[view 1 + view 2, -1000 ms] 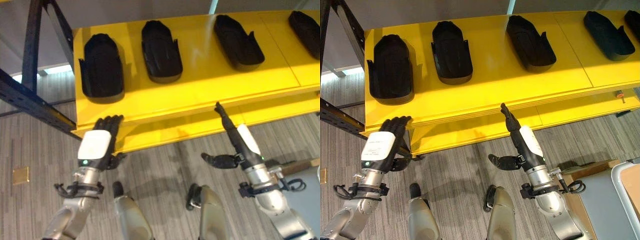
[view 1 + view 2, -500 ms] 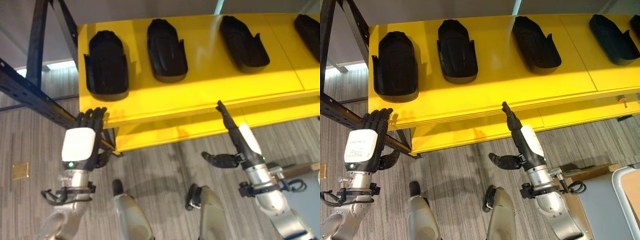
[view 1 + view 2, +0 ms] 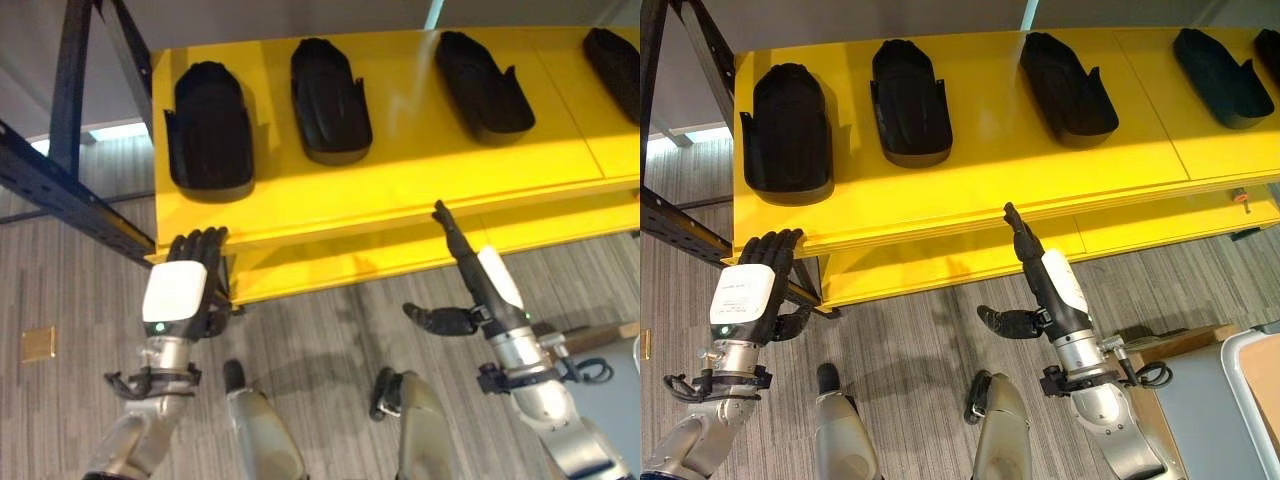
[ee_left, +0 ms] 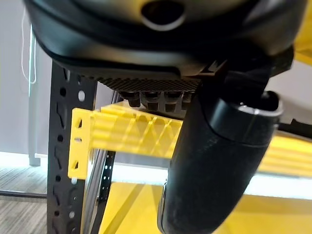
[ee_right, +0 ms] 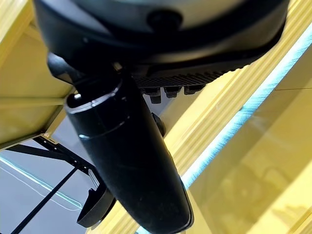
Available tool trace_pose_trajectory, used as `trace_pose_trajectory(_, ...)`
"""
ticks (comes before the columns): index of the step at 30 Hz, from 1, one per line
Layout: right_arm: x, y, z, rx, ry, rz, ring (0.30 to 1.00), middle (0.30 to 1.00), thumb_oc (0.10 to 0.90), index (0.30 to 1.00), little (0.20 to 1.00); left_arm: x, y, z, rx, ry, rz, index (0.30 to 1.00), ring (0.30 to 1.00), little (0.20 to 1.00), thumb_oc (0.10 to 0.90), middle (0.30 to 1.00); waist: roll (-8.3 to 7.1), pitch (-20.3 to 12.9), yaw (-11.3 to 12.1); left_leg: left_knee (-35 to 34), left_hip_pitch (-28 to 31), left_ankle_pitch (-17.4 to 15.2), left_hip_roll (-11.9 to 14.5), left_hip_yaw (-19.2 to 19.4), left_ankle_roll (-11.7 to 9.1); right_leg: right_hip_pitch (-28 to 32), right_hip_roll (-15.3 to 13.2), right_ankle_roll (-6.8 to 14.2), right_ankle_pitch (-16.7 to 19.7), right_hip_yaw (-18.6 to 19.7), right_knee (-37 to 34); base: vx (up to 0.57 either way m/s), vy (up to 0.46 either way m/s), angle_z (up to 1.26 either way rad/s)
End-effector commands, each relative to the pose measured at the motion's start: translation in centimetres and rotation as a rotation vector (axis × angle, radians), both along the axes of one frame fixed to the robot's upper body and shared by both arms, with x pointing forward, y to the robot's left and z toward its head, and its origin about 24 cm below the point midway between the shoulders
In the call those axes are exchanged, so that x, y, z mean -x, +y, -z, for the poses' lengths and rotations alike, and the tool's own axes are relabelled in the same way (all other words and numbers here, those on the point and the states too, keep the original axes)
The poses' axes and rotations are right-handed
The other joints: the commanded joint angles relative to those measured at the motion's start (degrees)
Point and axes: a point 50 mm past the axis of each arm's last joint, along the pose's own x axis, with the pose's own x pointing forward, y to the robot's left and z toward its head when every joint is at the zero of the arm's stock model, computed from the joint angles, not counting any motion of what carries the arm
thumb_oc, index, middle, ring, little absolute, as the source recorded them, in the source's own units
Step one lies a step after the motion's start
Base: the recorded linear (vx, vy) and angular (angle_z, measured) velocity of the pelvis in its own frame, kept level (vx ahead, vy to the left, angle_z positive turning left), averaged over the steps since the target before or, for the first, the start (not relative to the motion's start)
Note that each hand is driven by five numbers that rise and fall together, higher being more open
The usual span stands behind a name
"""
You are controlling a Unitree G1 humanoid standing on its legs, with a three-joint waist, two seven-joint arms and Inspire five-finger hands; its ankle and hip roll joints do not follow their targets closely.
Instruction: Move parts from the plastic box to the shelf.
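Several black moulded parts lie in a row on the yellow shelf (image 3: 400, 170): one at its left end (image 3: 208, 125), one beside it (image 3: 330, 100), one further right (image 3: 483, 85). My left hand (image 3: 178, 292) is open and empty, fingers pointing level and forward, their tips just before the shelf's front left corner. In the left wrist view the thumb (image 4: 214, 161) stands in front of the yellow beam (image 4: 122, 136). My right hand (image 3: 482, 288) is open and empty, fingers pointing at the shelf's front edge, thumb out sideways. The right wrist view looks up at the yellow underside (image 5: 243, 161).
A dark blue rack upright and slanted beam (image 3: 70, 195) stand left of the shelf. A lower yellow shelf (image 3: 350, 262) sits beneath the top one. A grey and white container (image 3: 1240, 390) with brown cardboard (image 3: 1170, 340) is at the lower right.
My left hand swung out to the left away from the shelf corner, then came part of the way back towards it. The right hand has held still.
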Motion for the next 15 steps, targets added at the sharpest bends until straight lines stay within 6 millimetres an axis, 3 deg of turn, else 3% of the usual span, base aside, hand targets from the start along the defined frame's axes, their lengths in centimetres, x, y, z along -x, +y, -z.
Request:
trace_pose_trajectory(1,-0.4,1.5,-4.4,-0.095,-0.265,-0.061,1.000,1.000,0.900,1.000,1.000,-0.8,0.2,-2.9,-0.065,-0.132,0.010,1.000,1.000,1.000,0.900,1.000,-2.49,-4.9,-1.8,0.9,-4.1,5.3,-1.5,-0.5,2.4,3.9,-1.0,1.9,4.9,2.0,-3.9,0.00,0.000,0.00)
trace_pose_trajectory(15,-0.4,1.9,-4.1,-0.097,-0.230,-0.097,1.000,1.000,0.900,1.000,1.000,-3.8,0.9,-1.3,-0.020,-0.071,-0.132,1.000,1.000,1.000,0.900,1.000,-3.32,-5.6,-3.3,1.5,-4.4,5.2,-0.7,-0.5,2.2,2.9,-0.6,1.7,5.1,2.7,-3.4,0.00,0.002,-0.01)
